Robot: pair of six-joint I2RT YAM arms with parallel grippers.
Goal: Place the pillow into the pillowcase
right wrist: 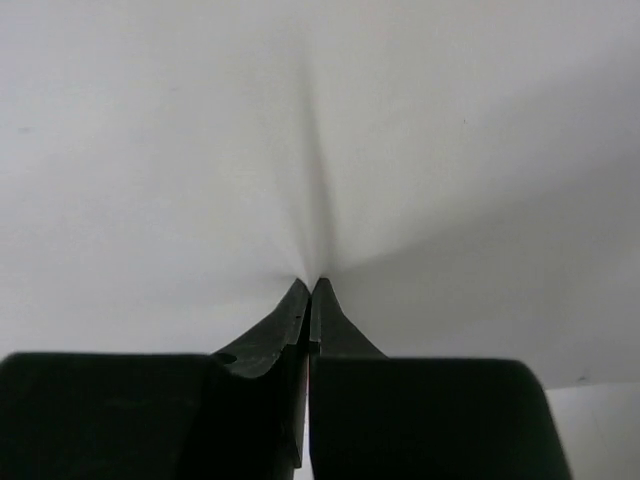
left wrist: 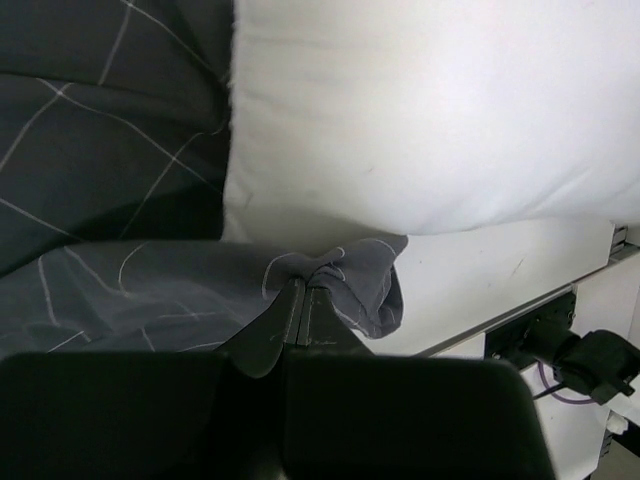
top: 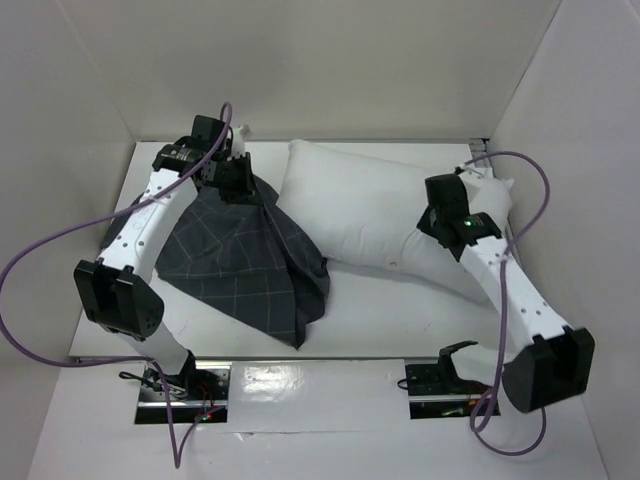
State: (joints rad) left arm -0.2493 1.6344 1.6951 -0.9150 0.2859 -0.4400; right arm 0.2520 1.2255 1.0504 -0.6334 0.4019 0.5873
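On the left, the left gripper has its jaws pressed together on a bunched bit of the dark, grid-lined pillowcase. It pinches the cloth near the far side of the table, and the rest fans out limp from the grip toward the near edge. Just to the right, touching the cloth, the plump white pillow lies across the far middle of the table. Farther right, the right gripper pinches a fold of the pillow's fabric, which puckers into a crease at its closed tips.
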